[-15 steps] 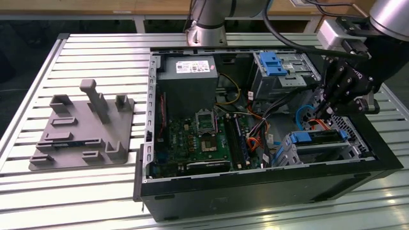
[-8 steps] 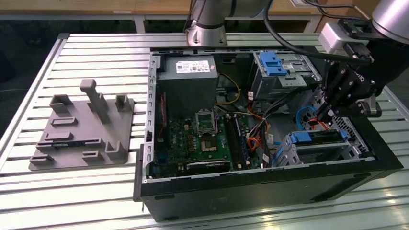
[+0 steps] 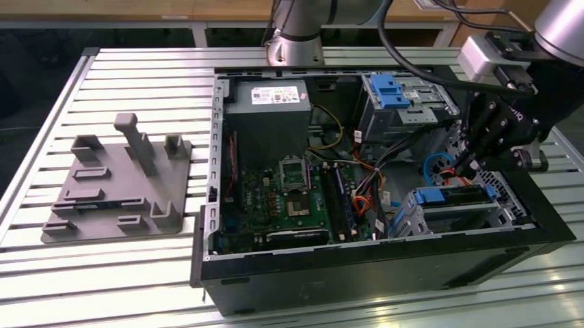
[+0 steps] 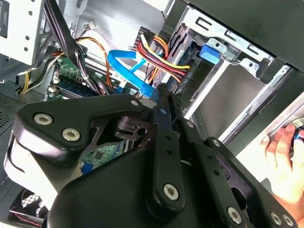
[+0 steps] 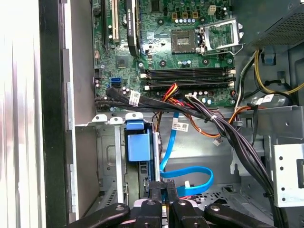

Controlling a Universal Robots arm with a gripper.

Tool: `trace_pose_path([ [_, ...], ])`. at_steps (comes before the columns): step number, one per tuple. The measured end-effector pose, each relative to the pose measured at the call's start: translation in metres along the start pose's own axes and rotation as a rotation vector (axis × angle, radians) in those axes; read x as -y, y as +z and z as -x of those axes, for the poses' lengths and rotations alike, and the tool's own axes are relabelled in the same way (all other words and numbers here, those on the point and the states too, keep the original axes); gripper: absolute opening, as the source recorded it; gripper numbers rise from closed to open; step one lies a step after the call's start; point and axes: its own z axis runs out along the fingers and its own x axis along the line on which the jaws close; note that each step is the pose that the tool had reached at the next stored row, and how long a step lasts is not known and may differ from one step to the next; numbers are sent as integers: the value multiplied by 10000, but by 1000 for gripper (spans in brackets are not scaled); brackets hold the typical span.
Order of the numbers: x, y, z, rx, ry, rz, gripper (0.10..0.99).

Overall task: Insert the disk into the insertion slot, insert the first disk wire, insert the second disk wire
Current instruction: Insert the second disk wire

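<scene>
The disk (image 3: pixel 453 199), framed by its blue carrier, sits inside the insertion slot (image 3: pixel 466 217), a small grey metal cage at the case's front corner on the exterior view's right. The carrier's blue tab (image 5: pixel 139 145) (image 4: pixel 209 52) shows in both wrist views. My gripper (image 3: pixel 467 166) hangs just above the disk's rear end. Its fingers (image 5: pixel 156 189) stand close together, pinching the end of a flat blue disk wire (image 4: pixel 137 76) (image 5: pixel 190 176). A bundle of red, yellow and black wires (image 4: pixel 164 59) ends in a black plug beside the disk.
The open black computer case (image 3: pixel 365 263) lies on a slatted table (image 3: pixel 137 75). A larger grey bay with a blue latch (image 3: pixel 392 92) stands behind. The motherboard (image 5: pixel 180 52) and black cable bundles (image 5: pixel 223 128) lie nearby. A grey fixture (image 3: pixel 114 188) sits at the exterior view's left. A person's hand (image 4: pixel 282 159) is near the case.
</scene>
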Motion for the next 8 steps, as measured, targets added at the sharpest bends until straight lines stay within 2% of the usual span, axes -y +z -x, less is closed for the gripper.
trace_pose_path([
  [3, 1, 2, -3, 38, -1, 2, 157],
  [8, 5, 8, -28, 39, 0, 2, 157],
])
